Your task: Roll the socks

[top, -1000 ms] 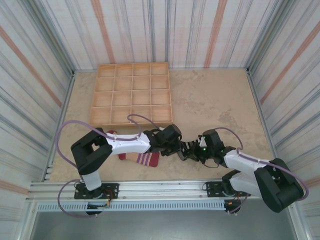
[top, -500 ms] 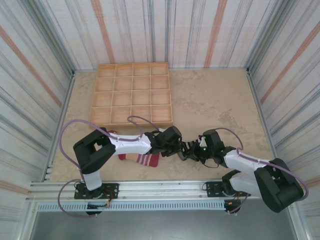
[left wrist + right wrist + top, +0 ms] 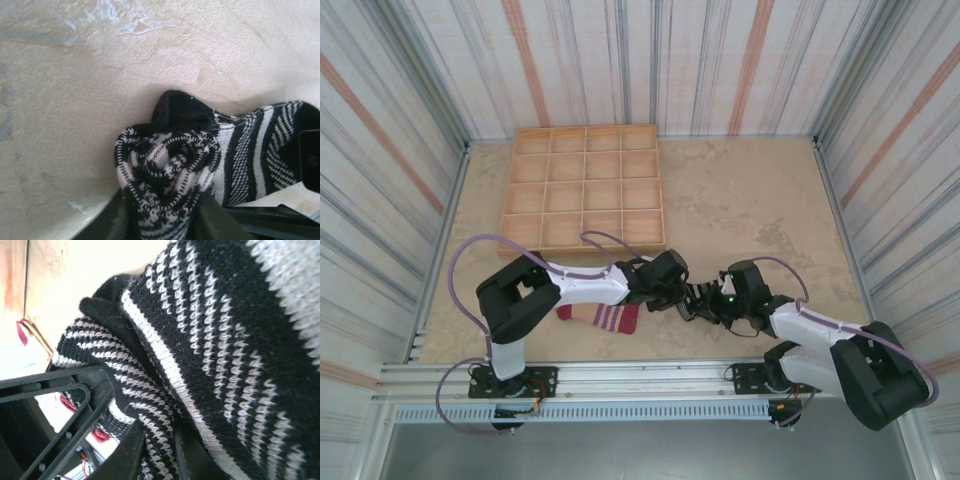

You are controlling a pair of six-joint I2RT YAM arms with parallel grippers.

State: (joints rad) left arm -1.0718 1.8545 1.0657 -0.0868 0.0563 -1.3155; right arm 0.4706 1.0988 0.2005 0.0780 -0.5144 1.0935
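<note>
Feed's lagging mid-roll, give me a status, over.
Left gripper shut on rolled end of black sock. Right gripper at its other end, fabric between its jaws, grip unclear. Beige sock flat under left arm, unrolled, not in the way.

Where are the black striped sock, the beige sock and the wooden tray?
black striped sock [image 3: 167, 170]: left wrist view, on the rolled-up end.
beige sock [image 3: 612, 318]: top external view, on its striped end.
wooden tray [image 3: 582, 181]: top external view, on a middle divider.
</note>
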